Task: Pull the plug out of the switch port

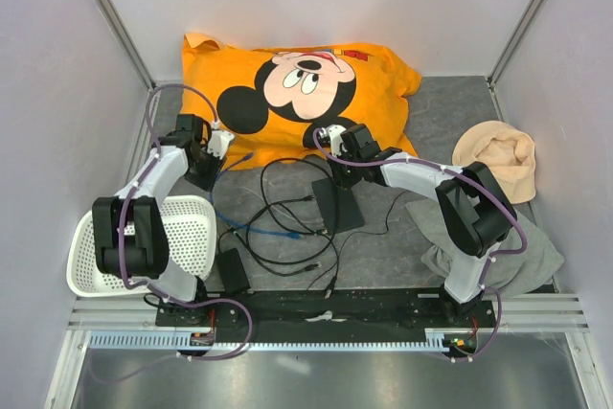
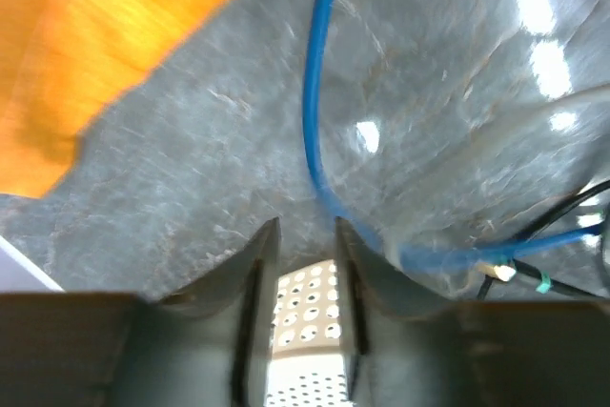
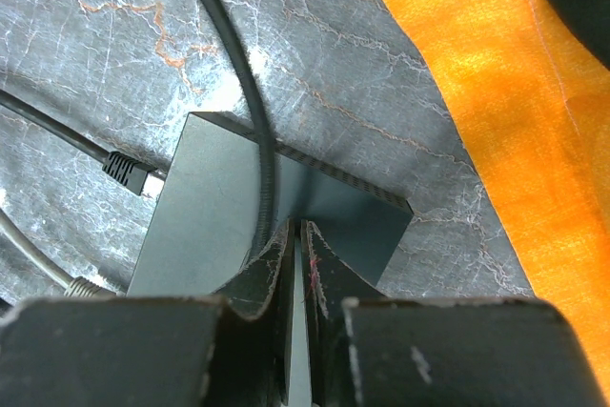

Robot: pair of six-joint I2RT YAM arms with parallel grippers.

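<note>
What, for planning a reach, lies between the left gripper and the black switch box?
In the top view, a blue cable and black cable loops lie there.

Nothing can be read; the red lettering point(image 1: 351, 53) on the orange cloth point(image 1: 383, 93) is too small

Bright, even light from above with soft shadows. White glare spots mark the grey tabletop point(image 2: 191, 159) in the blurred left wrist view. The right wrist view is sharp.
</note>
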